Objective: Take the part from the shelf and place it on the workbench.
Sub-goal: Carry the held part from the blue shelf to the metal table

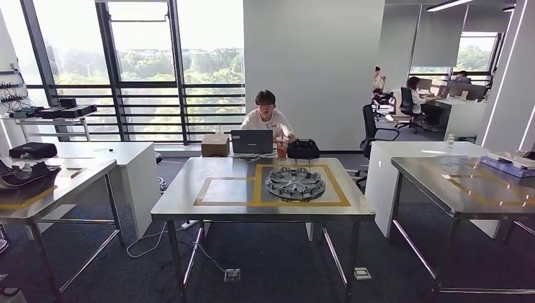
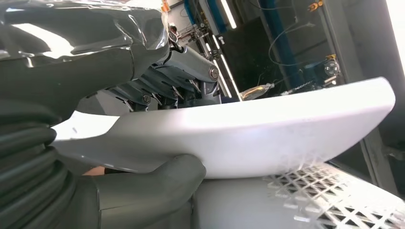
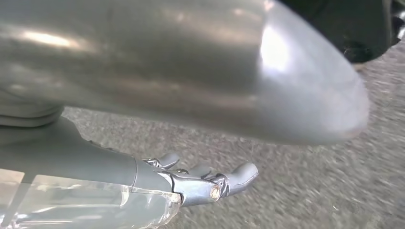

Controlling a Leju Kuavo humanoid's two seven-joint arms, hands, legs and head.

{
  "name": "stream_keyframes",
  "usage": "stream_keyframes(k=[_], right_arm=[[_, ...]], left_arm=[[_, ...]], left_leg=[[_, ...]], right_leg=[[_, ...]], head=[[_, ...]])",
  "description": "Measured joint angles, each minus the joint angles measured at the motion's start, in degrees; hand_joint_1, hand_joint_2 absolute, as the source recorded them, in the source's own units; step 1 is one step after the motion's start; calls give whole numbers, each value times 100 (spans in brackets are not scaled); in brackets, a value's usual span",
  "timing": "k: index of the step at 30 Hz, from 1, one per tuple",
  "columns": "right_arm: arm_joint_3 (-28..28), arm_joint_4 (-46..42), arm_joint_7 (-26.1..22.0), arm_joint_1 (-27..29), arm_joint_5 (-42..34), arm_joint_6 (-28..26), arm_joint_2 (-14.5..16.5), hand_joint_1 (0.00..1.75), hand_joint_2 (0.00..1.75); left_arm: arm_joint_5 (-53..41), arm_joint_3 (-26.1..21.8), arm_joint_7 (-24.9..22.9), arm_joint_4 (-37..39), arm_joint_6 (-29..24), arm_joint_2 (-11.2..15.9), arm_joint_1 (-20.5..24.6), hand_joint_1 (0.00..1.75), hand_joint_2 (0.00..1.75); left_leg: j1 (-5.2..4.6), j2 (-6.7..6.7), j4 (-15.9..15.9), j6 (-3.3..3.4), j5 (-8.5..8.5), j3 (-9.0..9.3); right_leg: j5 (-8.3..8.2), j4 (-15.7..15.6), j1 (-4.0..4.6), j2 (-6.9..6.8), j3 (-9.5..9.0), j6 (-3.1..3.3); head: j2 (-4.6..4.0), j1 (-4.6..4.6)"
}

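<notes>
Robot hand [image 2: 157, 90] on the left arm was seen in the left wrist view closed around a long, pale, smooth curved part [image 2: 248, 138]: the thick grey thumb [image 2: 157, 183] was pressed against one face and the darker fingers [image 2: 191, 67] were wrapped over the opposite edge, so the part was held clear of any tabletop, extending well past the fingertips. Beside the thumb, a white perforated panel [image 2: 329, 195] lay close under the part; whether the two touched could not be told.

The right robot hand [image 3: 205, 183] was shown in the right wrist view with its fingers loosely extended and slightly apart, nothing being held between them. A large silver rounded surface [image 3: 191, 62] passed just beside that hand, and grey carpet [image 3: 305, 186] lay beyond the fingertips.

In the head view, a steel tabletop [image 1: 189, 196] marked with yellow tape rectangles [image 1: 265, 203] was seen well ahead. A round grey metal wheel-like piece [image 1: 294, 182] rested inside the right-hand rectangle. At the far edge a laptop [image 1: 252, 141], a cardboard box [image 1: 215, 144], a black bag [image 1: 303, 149] and a drink cup [image 1: 281, 149] were set, with a seated person [image 1: 266, 117] behind them. Further steel tabletops were placed to either side.
</notes>
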State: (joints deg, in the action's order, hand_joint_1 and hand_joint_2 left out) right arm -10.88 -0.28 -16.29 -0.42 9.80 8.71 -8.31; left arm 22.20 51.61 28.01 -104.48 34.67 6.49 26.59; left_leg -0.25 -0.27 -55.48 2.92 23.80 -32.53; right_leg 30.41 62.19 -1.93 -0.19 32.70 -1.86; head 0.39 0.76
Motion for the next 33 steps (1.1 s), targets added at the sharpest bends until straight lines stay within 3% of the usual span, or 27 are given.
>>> stream_keyframes(k=[2, 3, 4, 5, 7, 9, 11, 14, 16, 18, 19, 20, 22, 24, 27, 29, 31, 33], right_arm=[[0, 0, -24, 0, -16, -29, -3, 0, 0], [0, 0, -32, 5, -22, -34, -4, 0, 0], [0, 0, -39, 12, -30, -38, -4, 0, 0], [0, 0, -44, 19, -35, -38, -4, 0, 0], [0, 1, -50, 27, -46, -38, -8, 0, 0], [-1, 2, -52, 23, -74, -38, -10, 0, 0], [-2, 2, -44, 15, -124, -39, -3, 0, 0], [-8, 2, 11, 21, -201, -68, 25, 0, 0], [-26, 2, 60, 32, -248, -99, 33, 0, 0], [-59, 2, 109, 35, -289, -116, 33, 0, 0], [-78, 2, 134, 37, -307, -122, 31, 0, 0], [-93, 2, 154, 40, -323, -126, 27, 0, 0], [-128, 2, 175, 37, -354, -133, 18, 0, 0], [-171, 3, 174, 3, -397, -135, 14, 0, 0], [-238, 5, 164, -58, -466, -141, 9, 0, 0], [-278, 4, 153, -88, -489, -149, 7, 0, 0], [-316, 4, 136, -118, -510, -158, 0, 0, 0], [-354, 4, 107, -139, -551, -183, -7, 0, 0]], left_arm=[[-8, 2, -42, -2, 1, -6, 17, 131, 175], [-8, 3, -55, -2, 1, -6, 15, 131, 175], [-5, 3, -67, -3, 2, -6, 14, 131, 175], [-1, 3, -76, -6, 2, -5, 14, 131, 175], [13, 1, -97, -22, 3, -4, 16, 131, 175], [36, -1, -122, -42, 6, -3, 19, 131, 175], [65, -2, -148, -58, 8, -2, 25, 131, 175], [110, -5, -184, -89, 8, -2, 35, 131, 175], [141, -7, -204, -100, 8, -2, 32, 131, 175], [167, -7, -213, -100, 9, 1, 9, 131, 175], [172, -7, -214, -100, 9, 2, -6, 131, 175], [172, -8, -209, -100, 9, 4, -16, 131, 175], [161, -18, -193, -100, 11, 5, -26, 131, 175], [129, -34, -175, -100, 21, 5, -26, 131, 175], [67, -50, -161, -105, 37, 4, -20, 131, 175], [35, -63, -161, -124, 39, -7, -10, 131, 175], [10, -74, -175, -138, 37, -32, 15, 131, 175], [7, -78, -211, -139, 32, -57, 31, 131, 175]], left_leg=[[-36, -6, 5, 42, 38, 38], [-52, -18, 0, 54, 66, 53], [-64, -33, -7, 57, 98, 77], [-69, -49, -20, 50, 138, 113], [-73, -68, -70, 18, 248, 195], [-99, -76, -139, -34, 381, 232], [-112, -77, -169, -84, 473, 243], [-76, -55, -339, -179, 611, 199], [-27, -38, -950, -269, 887, -121], [29, -21, -1716, -331, 1120, -609], [48, -12, -1881, -343, 1083, -764], [62, -4, -1827, -343, 927, -812], [68, 4, -1121, -300, 365, -599], [31, 14, -445, -228, 26, -339], [-25, 10, -241, -139, 40, -235], [-11, -1, -110, -71, 19, -101], [3, -2, 1, -6, 2, 27], [-23, -10, 10, 40, 40, 64]], right_leg=[[254, 812, 9, 7, 510, 29], [304, 1108, 11, 7, 736, 18], [255, 1199, 13, 8, 863, -12], [96, 1040, 15, 7, 859, -57], [-373, 240, 15, 4, 577, -132], [-645, -354, 31, 4, 298, -75], [-648, -449, 63, 9, 217, 45], [-597, -459, 25, 18, 165, 145], [-549, -464, 7, 19, 107, 196], [-491, -462, 8, 20, 51, 214], [-458, -461, 9, 23, 13, 209], [-421, -462, 9, 27, -36, 201], [-341, -470, 10, 36, -155, 177], [-266, -478, 29, 45, -243, 129], [-206, -535, 29, 41, -303, 27], [-156, -483, 28, 21, -312, -9], [32, 47, 38, 14, -25, 19], [246, 855, 48, 17, 510, 36]], head=[[-2, -16], [-2, -22], [-2, -24], [-2, -28], [-2, -38], [-2, -40], [-3, -31], [1, -17], [3, -3], [3, 4], [3, 10], [3, 14], [3, 21], [0, 20], [-2, 21], [-2, 11], [-1, -7], [-1, -20]])
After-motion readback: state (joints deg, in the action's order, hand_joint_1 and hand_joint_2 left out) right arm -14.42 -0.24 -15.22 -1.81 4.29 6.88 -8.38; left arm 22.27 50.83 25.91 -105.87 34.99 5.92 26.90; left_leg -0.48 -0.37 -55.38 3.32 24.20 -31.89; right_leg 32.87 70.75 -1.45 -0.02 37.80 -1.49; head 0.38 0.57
